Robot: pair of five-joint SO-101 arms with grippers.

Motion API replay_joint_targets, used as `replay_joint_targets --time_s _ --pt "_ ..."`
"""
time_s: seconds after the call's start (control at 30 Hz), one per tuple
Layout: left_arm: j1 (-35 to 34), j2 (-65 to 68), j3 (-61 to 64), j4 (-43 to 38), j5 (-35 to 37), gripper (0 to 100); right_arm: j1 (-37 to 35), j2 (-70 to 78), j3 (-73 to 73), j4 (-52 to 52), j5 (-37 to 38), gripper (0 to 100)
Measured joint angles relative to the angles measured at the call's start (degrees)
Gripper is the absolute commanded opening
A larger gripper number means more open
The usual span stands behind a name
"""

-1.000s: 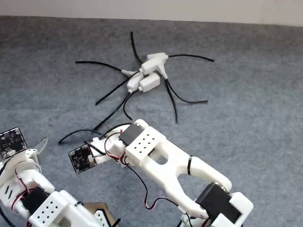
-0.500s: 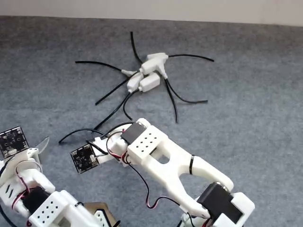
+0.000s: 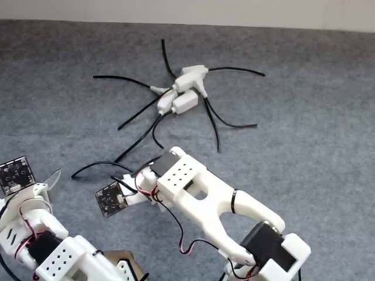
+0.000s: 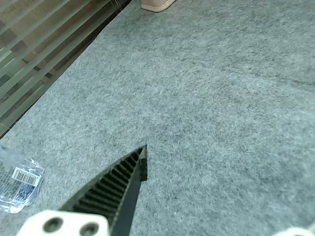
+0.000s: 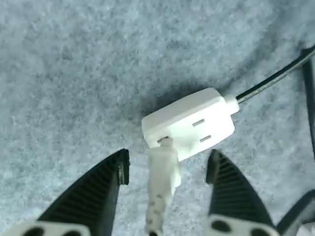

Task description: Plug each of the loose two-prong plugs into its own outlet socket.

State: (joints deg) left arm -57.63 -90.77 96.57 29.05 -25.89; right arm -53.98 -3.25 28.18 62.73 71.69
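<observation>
My right gripper (image 5: 168, 155) is open, its black fingers (image 5: 101, 194) on either side of a white two-prong plug (image 5: 162, 179). The plug's front end is at the slotted broad face of a white outlet socket (image 5: 192, 122) with a black cable; its prongs are hidden. In the high view the right arm (image 3: 181, 175) covers this spot at the table's middle. A cluster of white sockets and plugs (image 3: 184, 88) with black cables lies at the back. My left gripper (image 4: 216, 196) is open over bare carpet; its finger (image 3: 53, 178) is at the front left.
Grey carpet (image 3: 304, 129) covers the table. Black cables (image 3: 214, 126) fan out from the back cluster, and one cable (image 3: 88, 167) runs under the right arm. In the left wrist view a plastic bottle (image 4: 15, 182) lies by slatted blinds (image 4: 44, 44).
The right arm's wrist has shifted slightly toward the front and rolled, with its camera board moving a little right. The left arm has stayed still.
</observation>
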Motion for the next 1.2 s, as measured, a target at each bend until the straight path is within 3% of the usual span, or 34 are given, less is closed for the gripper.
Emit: replay_joint_targets --time_s 0.43,0.5,0.6,0.8,1.03,1.2 --pt "0.0 0.0 0.0 0.0 0.0 53 0.09 -1.58 -0.18 2.46 -1.32 26.1" --pt "0.62 0.0 0.0 0.0 0.0 53 0.18 -3.52 -2.02 2.55 -7.12 26.1" --pt "3.43 0.0 0.0 2.2 0.0 53 3.16 -5.89 -6.51 2.81 -22.24 26.0" --pt "14.59 0.0 -1.41 19.52 0.0 53 8.44 -6.07 -6.86 6.42 -49.41 26.0" --pt "18.02 1.32 -16.0 40.44 0.53 53 8.97 -6.07 2.02 2.37 -64.0 26.0" --pt "19.52 15.65 -31.47 47.47 0.53 49 4.57 -8.97 8.44 -0.62 -68.04 26.0"
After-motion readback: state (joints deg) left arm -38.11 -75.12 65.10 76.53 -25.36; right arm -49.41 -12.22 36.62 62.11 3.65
